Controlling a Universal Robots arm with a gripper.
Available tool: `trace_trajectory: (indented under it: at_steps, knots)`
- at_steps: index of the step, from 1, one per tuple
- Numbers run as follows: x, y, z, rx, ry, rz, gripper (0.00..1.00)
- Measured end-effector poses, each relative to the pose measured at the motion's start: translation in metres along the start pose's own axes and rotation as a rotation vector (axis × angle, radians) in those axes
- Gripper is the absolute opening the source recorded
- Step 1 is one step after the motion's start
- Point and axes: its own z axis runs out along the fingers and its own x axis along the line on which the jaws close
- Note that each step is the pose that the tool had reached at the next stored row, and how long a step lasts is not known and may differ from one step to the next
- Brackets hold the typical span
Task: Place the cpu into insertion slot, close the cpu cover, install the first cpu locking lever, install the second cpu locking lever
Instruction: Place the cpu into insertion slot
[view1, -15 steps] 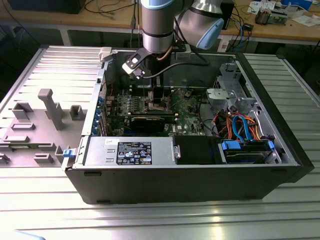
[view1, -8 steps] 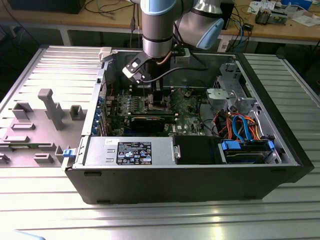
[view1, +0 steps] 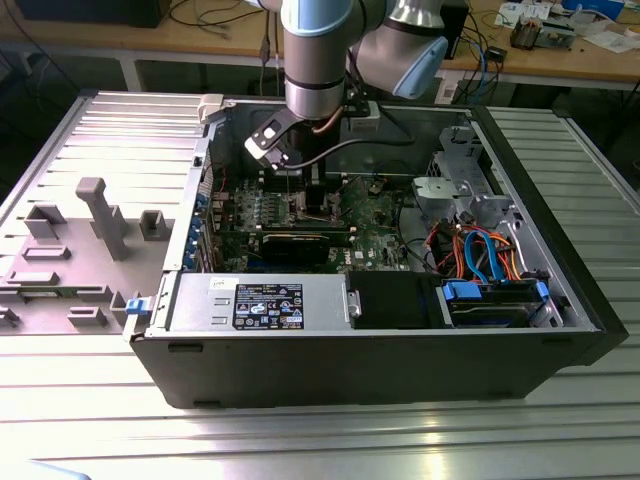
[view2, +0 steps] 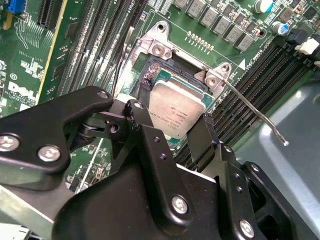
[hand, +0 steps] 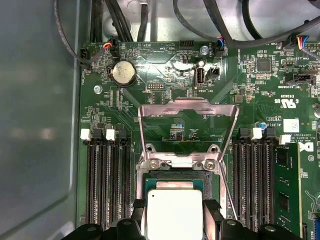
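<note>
One hand (hand: 174, 212) grips the cpu (view2: 176, 106) (print-marked top).

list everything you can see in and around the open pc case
case: one, black and grey, open, on the metal table
motherboard: one, green, inside the case
insertion slot: one, silver-framed, on the motherboard
cpu cover: one, silver, swung open beyond the slot
locking levers: two, silver wire, one each side of the slot
memory slots: several, black, flanking the slot
cpu: one, silver-grey, over the insertion slot, gripped at two sides
cables: several, blue and orange, in the case at the exterior view's right
fixture: one, grey, on the exterior view's left of the case
arm: one, grey and light blue, reaching into the case
tool: one, black, shut on the cpu
</note>
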Motion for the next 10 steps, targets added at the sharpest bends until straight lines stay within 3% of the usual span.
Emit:
trace_trajectory:
  at_steps: [10]
  knots:
    - [-0.0032,-0.0001,0.0035,0.0001,-0.0045,0.002,0.54]
